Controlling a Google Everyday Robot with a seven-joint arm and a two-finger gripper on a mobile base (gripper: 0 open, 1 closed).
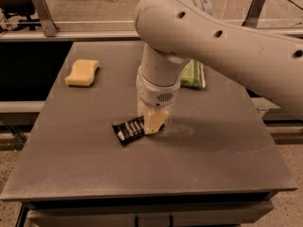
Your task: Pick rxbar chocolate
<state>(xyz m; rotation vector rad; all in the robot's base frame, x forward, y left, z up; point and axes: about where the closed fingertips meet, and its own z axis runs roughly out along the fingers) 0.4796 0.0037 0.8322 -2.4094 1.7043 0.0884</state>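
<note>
The hand (153, 123) pointed straight down and met the right end of the rxbar chocolate (128, 130). The bar lay on the bench (213, 155) with its white lettering up, stretching away to the left of the hand in the view. The hand was closing on the wrapper. Behind the hand and a little to its right lay a green bag (193, 74), partly hidden by the arm (227, 41). Well apart, behind and to the left of the hand, rested a pale yellow sponge (83, 72).
</note>
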